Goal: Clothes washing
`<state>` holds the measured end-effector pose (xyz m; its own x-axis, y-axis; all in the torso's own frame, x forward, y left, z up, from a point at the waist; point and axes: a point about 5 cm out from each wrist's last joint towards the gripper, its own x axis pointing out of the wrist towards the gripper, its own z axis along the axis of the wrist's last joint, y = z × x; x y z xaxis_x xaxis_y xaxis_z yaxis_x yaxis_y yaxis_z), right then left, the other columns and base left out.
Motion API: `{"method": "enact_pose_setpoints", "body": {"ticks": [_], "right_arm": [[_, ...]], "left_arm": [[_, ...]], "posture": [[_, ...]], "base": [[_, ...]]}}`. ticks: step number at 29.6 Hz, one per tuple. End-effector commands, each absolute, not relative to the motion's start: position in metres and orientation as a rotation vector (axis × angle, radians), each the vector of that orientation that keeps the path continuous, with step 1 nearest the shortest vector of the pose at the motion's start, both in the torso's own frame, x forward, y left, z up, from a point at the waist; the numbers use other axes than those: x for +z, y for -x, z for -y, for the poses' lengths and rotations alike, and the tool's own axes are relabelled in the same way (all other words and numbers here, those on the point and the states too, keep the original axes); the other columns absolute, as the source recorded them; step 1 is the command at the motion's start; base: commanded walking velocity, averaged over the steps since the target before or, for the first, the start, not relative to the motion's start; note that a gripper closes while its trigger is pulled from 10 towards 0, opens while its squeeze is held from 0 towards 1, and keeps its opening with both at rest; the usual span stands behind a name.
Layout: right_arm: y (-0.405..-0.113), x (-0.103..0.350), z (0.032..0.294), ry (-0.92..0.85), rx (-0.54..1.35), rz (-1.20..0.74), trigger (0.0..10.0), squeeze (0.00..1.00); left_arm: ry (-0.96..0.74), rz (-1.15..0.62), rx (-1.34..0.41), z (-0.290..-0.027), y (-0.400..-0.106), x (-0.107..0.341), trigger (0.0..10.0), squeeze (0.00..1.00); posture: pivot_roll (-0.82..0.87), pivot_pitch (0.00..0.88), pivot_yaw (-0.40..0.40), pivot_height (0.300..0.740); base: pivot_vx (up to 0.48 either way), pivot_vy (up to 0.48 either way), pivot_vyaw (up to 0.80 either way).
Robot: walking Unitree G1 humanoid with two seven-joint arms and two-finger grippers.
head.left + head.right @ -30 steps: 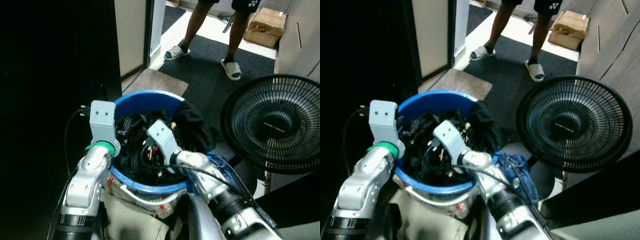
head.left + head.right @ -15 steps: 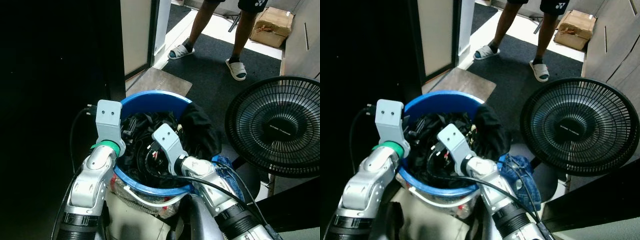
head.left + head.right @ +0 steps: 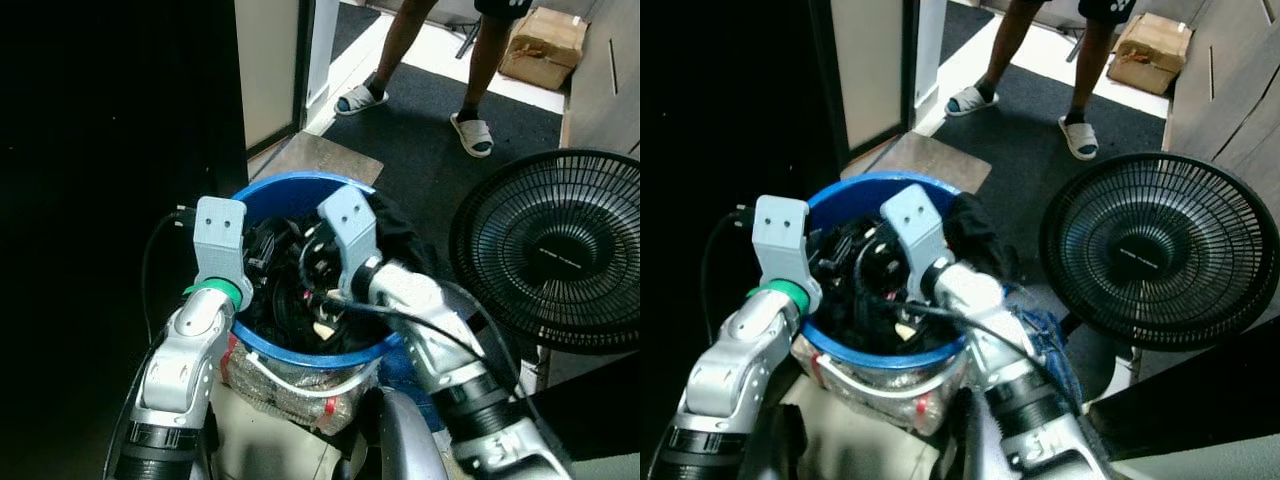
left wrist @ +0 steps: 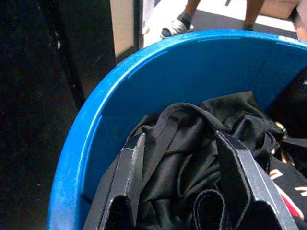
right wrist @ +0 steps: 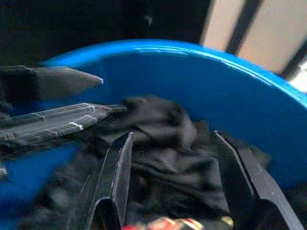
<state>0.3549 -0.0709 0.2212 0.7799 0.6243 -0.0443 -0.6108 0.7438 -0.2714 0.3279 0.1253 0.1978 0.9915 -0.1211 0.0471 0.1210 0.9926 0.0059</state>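
The right claw (image 5: pixel 175 191) had swung up and forward over the blue tub (image 3: pixel 300 190) since a moment before, fingers wide above the black clothes (image 4: pixel 192 143) heaped inside. The left claw (image 4: pixel 184 187), also wide, hovered at the rim. The right claw was rising away from the clothes, empty.

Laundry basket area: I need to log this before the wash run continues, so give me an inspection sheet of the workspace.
Surface: dark carpet with a brown mat by the doorway.
Job's things: blue basket full of black clothes.
Clutter: black fan beside the basket; cardboard box.
Grippers: left end effector and right end effector both open, over the clothes inside the basket.
Cables: black cable on the left arm.
Surroundings: a person's legs in sandals stand ahead.
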Motion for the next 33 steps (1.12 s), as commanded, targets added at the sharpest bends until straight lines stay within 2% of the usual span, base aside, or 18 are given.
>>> {"method": "enact_pose_setpoints", "body": {"ticks": [1,2,4,6,9,14,15,16,18,20,22,30,31,32,33], "right_arm": [[-0.367,0.220,0.117,0.293,0.533,-0.058,10.0,0.00],[-0.367,0.220,0.117,0.293,0.533,-0.058,10.0,0.00],[-0.369,0.218,0.140,0.337,0.496,-0.118,10.0,0.00],[-0.368,0.216,0.145,0.351,0.495,-0.135,10.0,0.00],[-0.366,0.194,0.168,0.468,0.521,-0.226,10.0,0.00],[-0.364,0.178,0.169,0.421,0.556,-0.297,10.0,0.00],[-0.365,0.181,0.160,0.368,0.582,-0.288,10.0,0.09],[-0.365,0.188,0.147,0.297,0.624,-0.257,10.0,0.33],[-0.366,0.192,0.142,0.274,0.639,-0.243,10.0,0.33],[-0.366,0.200,0.133,0.259,0.665,-0.207,10.0,1.00],[-0.365,0.208,0.125,0.243,0.712,-0.173,10.0,1.00],[-0.362,0.221,0.122,0.213,0.744,-0.138,10.0,1.00],[-0.363,0.221,0.123,0.218,0.726,-0.135,10.0,0.87],[-0.364,0.223,0.127,0.211,0.682,-0.135,10.0,0.00],[-0.366,0.226,0.132,0.242,0.643,-0.117,10.0,0.00]], "left_arm": [[-0.008,-0.045,-0.114,-0.127,-0.326,0.177,10.0,0.00],[-0.008,-0.045,-0.114,-0.127,-0.326,0.177,10.0,0.00],[-0.008,-0.048,-0.121,-0.125,-0.327,0.176,10.0,0.00],[-0.008,-0.049,-0.123,-0.125,-0.327,0.176,10.0,0.00],[-0.004,-0.051,-0.140,-0.120,-0.329,0.176,10.0,0.00],[-0.006,-0.052,-0.154,-0.117,-0.330,0.176,10.0,0.00],[-0.007,-0.052,-0.155,-0.118,-0.330,0.176,10.0,0.00],[-0.010,-0.052,-0.155,-0.118,-0.330,0.176,10.0,0.00],[-0.011,-0.052,-0.155,-0.118,-0.330,0.176,10.0,0.00],[-0.013,-0.052,-0.152,-0.119,-0.329,0.177,10.0,0.00],[-0.015,-0.052,-0.147,-0.120,-0.329,0.176,10.0,0.00],[-0.015,-0.054,-0.141,-0.121,-0.328,0.175,10.0,0.00],[-0.014,-0.055,-0.142,-0.121,-0.328,0.175,10.0,0.00],[-0.013,-0.055,-0.143,-0.120,-0.328,0.175,10.0,0.00],[-0.013,-0.055,-0.145,-0.119,-0.329,0.175,10.0,0.00]], "posture": [[0.11,0.236,-0.043,0.561],[0.11,0.236,-0.043,0.561],[0.09,0.236,-0.041,0.561],[0.09,0.236,-0.041,0.561],[0.06,0.239,-0.029,0.561],[0.07,0.243,-0.020,0.561],[0.07,0.244,-0.020,0.561],[0.07,0.244,-0.020,0.561],[0.07,0.244,-0.020,0.561],[0.08,0.246,-0.021,0.561],[0.09,0.247,-0.024,0.561],[0.09,0.248,-0.028,0.561],[0.08,0.248,-0.028,0.561],[0.08,0.248,-0.028,0.561],[0.08,0.249,-0.029,0.561]], "base": [[0.000,0.000,0.00],[0.000,0.000,0.00],[0.000,0.000,0.00],[0.000,0.000,0.00],[0.000,0.000,0.00],[0.000,0.000,0.00],[0.000,0.000,0.00],[0.000,0.000,0.00],[0.000,0.000,0.00],[0.000,0.000,0.00],[0.000,0.000,0.00],[0.000,0.000,0.00],[0.000,0.000,0.00],[0.000,0.000,0.00],[0.000,0.000,0.00]]}}
